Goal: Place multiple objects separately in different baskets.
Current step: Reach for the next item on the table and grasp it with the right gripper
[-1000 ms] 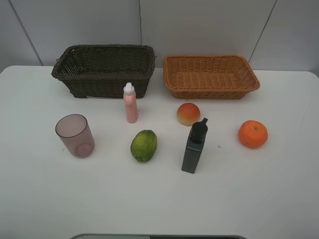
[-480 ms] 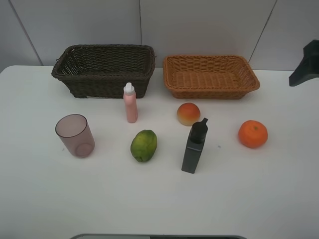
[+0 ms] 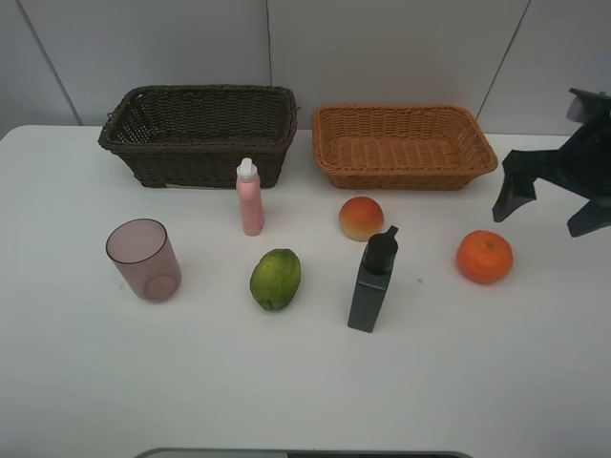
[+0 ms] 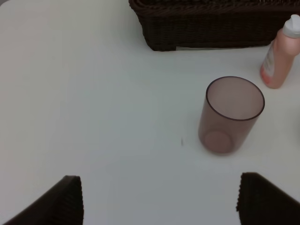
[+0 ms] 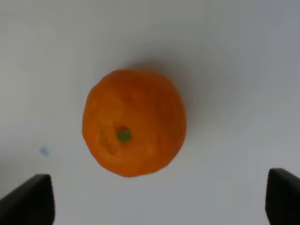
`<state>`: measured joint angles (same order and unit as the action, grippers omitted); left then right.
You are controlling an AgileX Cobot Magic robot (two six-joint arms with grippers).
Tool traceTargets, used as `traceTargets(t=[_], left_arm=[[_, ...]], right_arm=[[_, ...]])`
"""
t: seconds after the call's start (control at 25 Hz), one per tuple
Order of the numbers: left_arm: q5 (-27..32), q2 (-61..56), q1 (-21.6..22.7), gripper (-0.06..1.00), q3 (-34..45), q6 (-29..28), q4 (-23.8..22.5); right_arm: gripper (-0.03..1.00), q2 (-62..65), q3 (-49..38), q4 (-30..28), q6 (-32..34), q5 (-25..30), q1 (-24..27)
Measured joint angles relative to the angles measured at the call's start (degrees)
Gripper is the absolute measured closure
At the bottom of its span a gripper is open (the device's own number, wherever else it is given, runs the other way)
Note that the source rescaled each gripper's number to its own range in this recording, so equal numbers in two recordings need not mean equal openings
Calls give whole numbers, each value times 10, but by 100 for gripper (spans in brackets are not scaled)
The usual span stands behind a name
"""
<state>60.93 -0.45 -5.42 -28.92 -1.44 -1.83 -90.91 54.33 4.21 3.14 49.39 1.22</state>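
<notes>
A see-through cup (image 4: 230, 115) stands upright on the white table (image 4: 93, 117). A pink bottle (image 4: 280, 58) stands near it, by the dark basket (image 4: 211, 28). The left gripper (image 4: 161, 201) has its fingers wide apart.

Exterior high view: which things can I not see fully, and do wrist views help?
Left gripper: absent from the exterior view; the left wrist view's edge cuts all but two fingertips.
Right gripper: cut by the exterior view's right edge.
Dark brown basket: its near wall hides part of the inside.
</notes>
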Motion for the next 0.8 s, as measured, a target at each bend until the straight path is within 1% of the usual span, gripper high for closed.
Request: traceTargets(t=[0.12, 0.28, 0.52, 0.8], left_arm=[[0, 0, 0, 10, 0, 0, 0], [0, 0, 0, 10, 0, 0, 0], [0, 0, 0, 10, 0, 0, 0], [0, 0, 0, 10, 0, 0, 0]], right_arm=[[-3, -34, 0, -8, 18, -36, -2], [-3, -61, 0, -32, 62, -70, -4], [-3, -76, 1, -29, 73, -101, -22], [-3, -114, 1, -24, 96, -108, -29]])
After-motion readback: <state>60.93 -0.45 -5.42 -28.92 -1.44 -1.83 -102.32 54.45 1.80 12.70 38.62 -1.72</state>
